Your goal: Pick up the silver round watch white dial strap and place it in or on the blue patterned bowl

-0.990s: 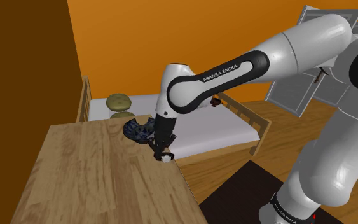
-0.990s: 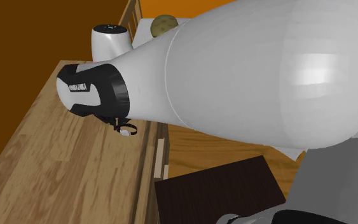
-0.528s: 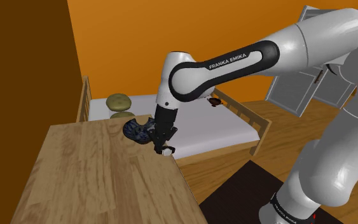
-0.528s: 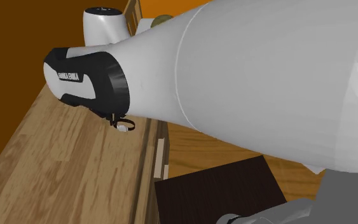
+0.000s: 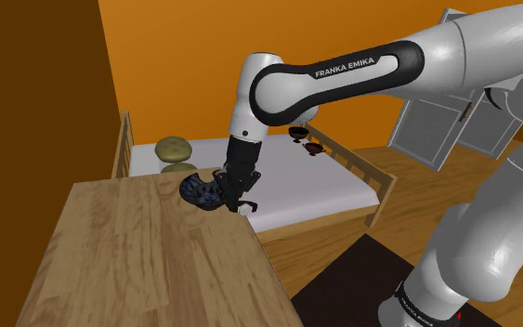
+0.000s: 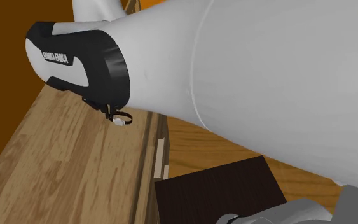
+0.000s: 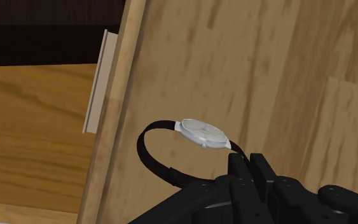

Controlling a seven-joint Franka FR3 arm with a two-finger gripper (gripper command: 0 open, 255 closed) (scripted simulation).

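Observation:
A silver round watch [image 7: 203,132] with a white dial and a thin black strap hangs above the wooden table [image 5: 148,260]. My gripper [image 7: 248,163] is shut on the strap beside the dial. In the shoulder view the gripper [image 5: 239,200] hovers near the table's far right corner, and the watch [image 5: 246,209] dangles below it. The blue patterned bowl [image 5: 200,190] stands just to the left of the gripper, partly hidden by it. In the second exterior view the watch [image 6: 121,119] shows under the black wrist, close to the table's edge.
Behind the table stands a bed with a white mattress [image 5: 296,190], a wooden frame and round pillows [image 5: 173,149]. A dark rug [image 5: 352,279] lies on the wooden floor below the table's edge. The big white arm [image 6: 247,76] blocks much of the second exterior view.
The gripper has risen with the watch and moved toward the bowl, up and very slightly right in the shoulder view. The watch now hangs higher above the table.

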